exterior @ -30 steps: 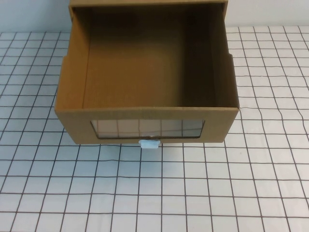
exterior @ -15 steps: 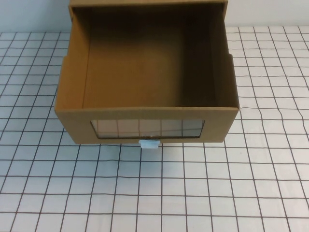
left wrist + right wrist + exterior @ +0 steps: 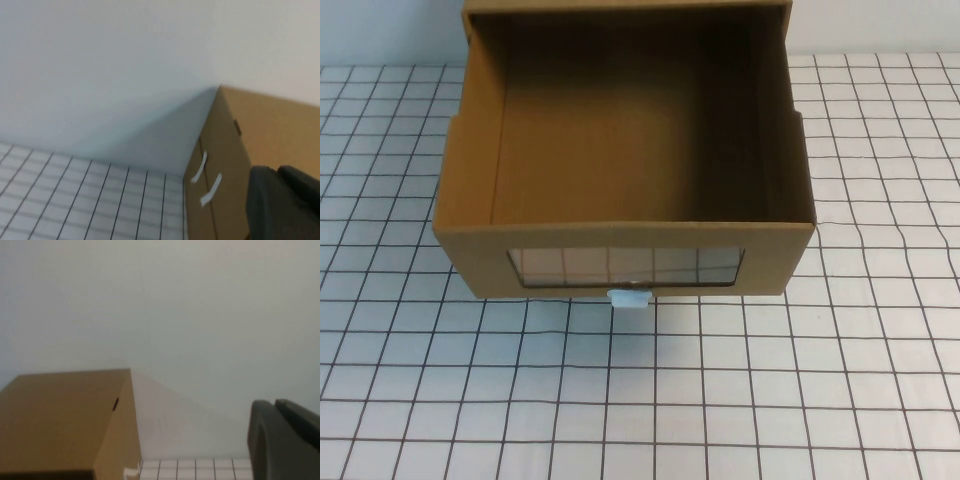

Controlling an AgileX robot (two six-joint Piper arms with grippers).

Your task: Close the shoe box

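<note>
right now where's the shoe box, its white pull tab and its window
shoe box [image 3: 470, 180], high view, left wall.
white pull tab [image 3: 629, 299], high view, tab's middle.
window [image 3: 625, 265], high view, pane centre.

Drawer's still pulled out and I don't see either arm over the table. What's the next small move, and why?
Probably bring one end effector down in front of the shoe box's windowed front, ready to push. The drawer stands pulled out toward the robot, inside open, white tab untouched. The left end effector and right end effector show only at their wrist views' edges, beside the box.
</note>
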